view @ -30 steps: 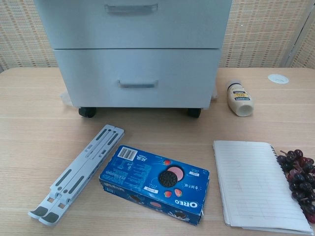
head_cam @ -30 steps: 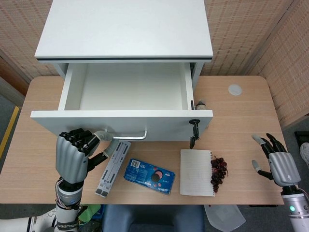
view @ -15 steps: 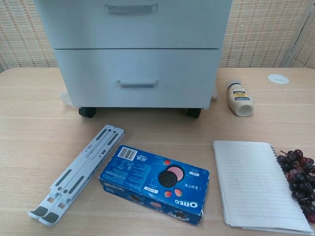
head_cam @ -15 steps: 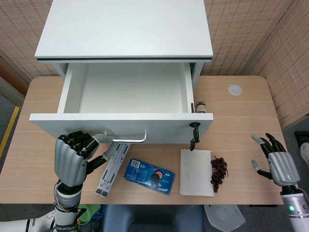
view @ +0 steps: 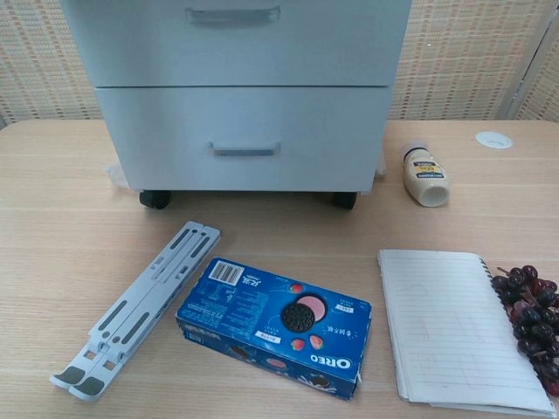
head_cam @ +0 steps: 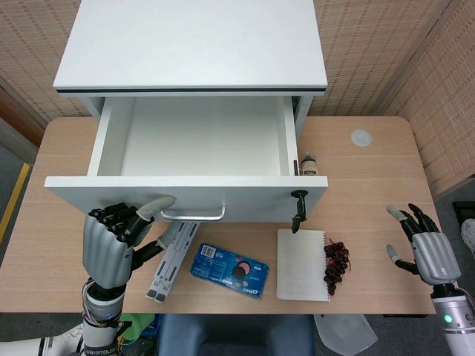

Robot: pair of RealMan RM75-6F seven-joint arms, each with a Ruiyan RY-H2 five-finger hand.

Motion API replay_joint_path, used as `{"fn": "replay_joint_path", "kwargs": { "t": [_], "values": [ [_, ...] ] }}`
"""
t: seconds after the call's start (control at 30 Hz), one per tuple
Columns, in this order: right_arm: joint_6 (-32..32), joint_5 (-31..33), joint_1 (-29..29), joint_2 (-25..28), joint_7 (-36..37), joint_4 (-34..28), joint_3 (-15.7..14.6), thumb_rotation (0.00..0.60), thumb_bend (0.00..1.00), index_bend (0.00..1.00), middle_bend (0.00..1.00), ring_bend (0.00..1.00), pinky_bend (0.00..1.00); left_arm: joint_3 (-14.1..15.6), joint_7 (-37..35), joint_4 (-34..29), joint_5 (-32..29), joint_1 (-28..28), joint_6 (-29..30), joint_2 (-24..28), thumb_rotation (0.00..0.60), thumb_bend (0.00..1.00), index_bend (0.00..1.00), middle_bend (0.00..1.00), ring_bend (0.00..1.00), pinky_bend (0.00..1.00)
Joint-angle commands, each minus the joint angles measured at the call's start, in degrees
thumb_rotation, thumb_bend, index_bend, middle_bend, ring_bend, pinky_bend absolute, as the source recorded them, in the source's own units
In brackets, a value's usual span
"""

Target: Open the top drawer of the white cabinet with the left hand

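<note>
Left robot hand (head_cam: 111, 239), fingers curled, 1 fingertip at the handle (head_cam: 194, 216) of the open top drawer (head_cam: 185, 196); right robot hand (head_cam: 427, 248) spread, empty.

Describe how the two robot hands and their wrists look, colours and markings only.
Both the left robot hand and the right robot hand have a silver-grey metallic back and dark grey to black fingers. Each wrist is a ribbed grey cuff joined to a white arm; the right cuff shows a small green light.

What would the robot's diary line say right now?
top drawer: pulled out, empty | left hand: by handle, hold unclear | right hand: fingers spread, holding nothing
</note>
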Motion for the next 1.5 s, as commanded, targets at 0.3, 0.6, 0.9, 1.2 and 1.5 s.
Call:
{"fn": "replay_joint_path", "kwargs": {
  "t": [0.3,0.6,0.9,1.2,1.5],
  "values": [
    [0.09,0.08,-0.15,-0.03,0.09,0.13,-0.09,0.6,0.32,0.14,0.2,0.11,0.15,0.04,-0.09,0.98,0.37,0.03,-0.47,-0.81,0.6,0.26,0.37,1.0,0.98,1.0],
    [-0.19,0.2,-0.02,-0.15,0.1,0.25,-0.06,0.6,0.32,0.14,0.2,0.11,0.15,0.37,-0.35,1.78,2.04,0.4,0.28,-1.41,0.6,0.26,0.36,1.0,0.98,1.0],
    [-0.33,0.19,0.1,-0.06,-0.3,-0.12,-0.04,0.6,0.32,0.14,0.2,0.11,0.15,1.35,-2.01,2.36,3.9,2.23,2.34,-0.26,0.6,0.26,0.39,1.0,0.98,1.0],
    [-0.61,0.05,0.43,-0.07,-1.05,-0.84,0.02,0.6,0.32,0.14,0.2,0.11,0.15,1.61,-5.2,2.82,5.52,4.56,5.57,1.7,0.6,0.31,0.62,1.0,0.98,1.0],
    [-0.93,0.21,0.64,0.08,-1.91,-1.64,0.06,0.6,0.32,0.14,0.2,0.11,0.15,1.67,-8.06,3.45,5.62,6.74,7.76,3.95,0.6,0.43,0.77,1.0,0.98,1.0]
  ]
}}
